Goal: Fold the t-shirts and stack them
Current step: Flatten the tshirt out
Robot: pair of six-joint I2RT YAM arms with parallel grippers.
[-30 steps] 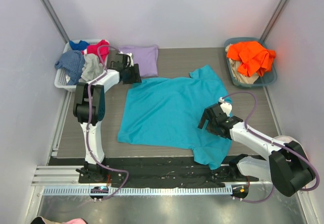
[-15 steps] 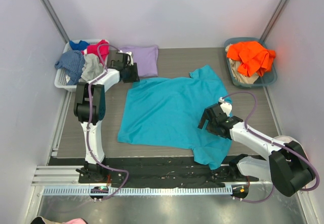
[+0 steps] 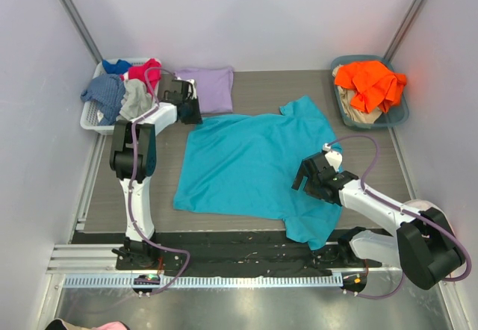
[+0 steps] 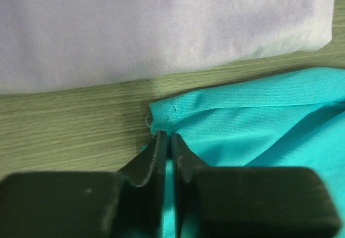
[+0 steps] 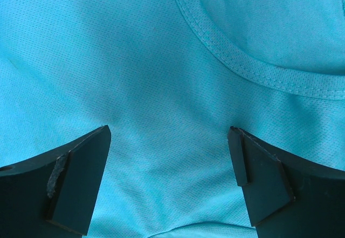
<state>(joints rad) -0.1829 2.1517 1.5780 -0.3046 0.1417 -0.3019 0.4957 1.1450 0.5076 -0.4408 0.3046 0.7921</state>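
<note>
**Item 1, lavender t-shirt.** We enter it as finished. It is folded into a neat rectangle and lies just ahead of the left gripper, with a strip of bare table between them.

**Item 2, teal t-shirt.** It is unfolded and spread flat with both sleeves out. One hemmed corner sits at the left gripper's fingertips. The body runs off to that gripper's right and passes under the right gripper.

**Item 3, left gripper.** The jaws are drawn in to a thin slit and pinch that corner of the teal t-shirt. The tip of the corner pokes out just past the fingertips.

**Item 4, right gripper.** The jaws are spread wide and hold nothing, poised over teal cloth. The neck seam curves just ahead and to its right. We cannot tell whether the tips touch the cloth.

**Item 5, not ours.** Mixed garments fill a white basket off to the left gripper's left. An orange garment lies well beyond the right gripper.

**Balance.** We judge the task roughly half done. One shirt is folded, while the teal one has every fold yet to come and must then be stacked with the lavender. We read the corner pinch as the opening of its first fold.
</note>
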